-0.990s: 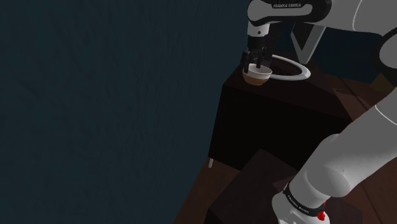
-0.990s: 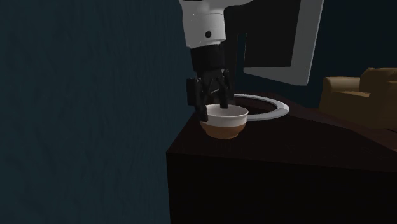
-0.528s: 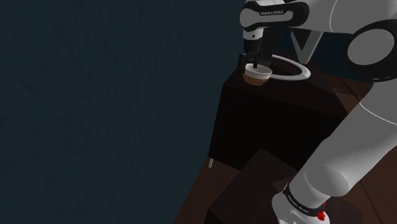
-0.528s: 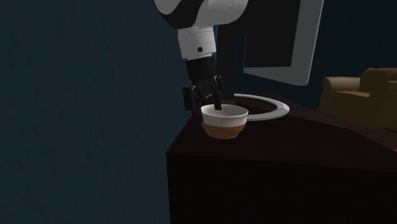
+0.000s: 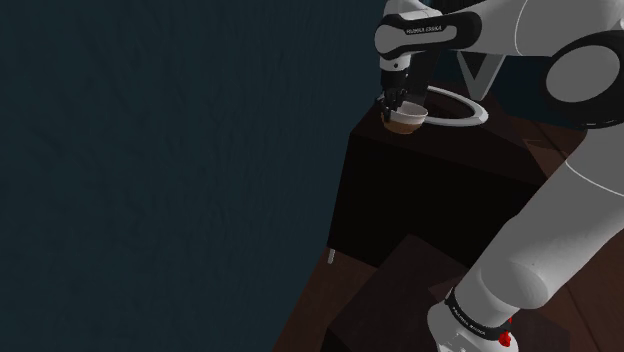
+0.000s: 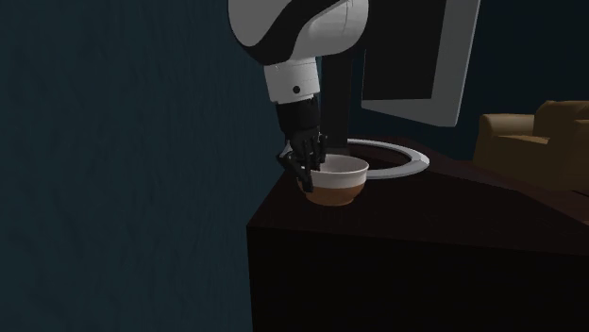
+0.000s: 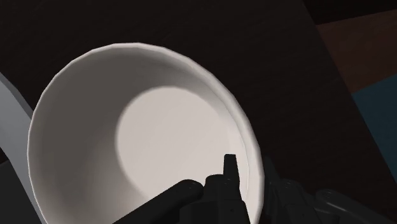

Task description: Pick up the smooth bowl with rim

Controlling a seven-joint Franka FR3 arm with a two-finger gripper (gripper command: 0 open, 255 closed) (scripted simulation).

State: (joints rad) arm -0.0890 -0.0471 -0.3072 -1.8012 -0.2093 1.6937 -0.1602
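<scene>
The bowl (image 6: pixel 338 184) is white inside with a brown outer wall and a thin rim. It stands near the corner of a dark cabinet top (image 6: pixel 425 222). In the shoulder view the bowl (image 5: pixel 407 121) sits under the hand. My black gripper (image 6: pixel 304 168) leans in over the bowl's edge on the second exterior view's left. In the wrist view the bowl (image 7: pixel 153 127) has one finger (image 7: pixel 230 168) inside its wall and the other outside, so my gripper (image 7: pixel 251 184) is shut on the rim. The bowl still rests on the cabinet.
A white ring-shaped base (image 6: pixel 395 156) lies just behind the bowl, with a flat screen (image 6: pixel 411 57) above it. A tan armchair (image 6: pixel 538 132) stands at the far right. The cabinet's edge (image 5: pixel 350 135) drops off close to the bowl. A dark teal wall (image 5: pixel 150 150) fills the left.
The hand tilted and came down at the bowl's edge, and the fingers went from apart to shut on the rim. The bowl has not moved.
</scene>
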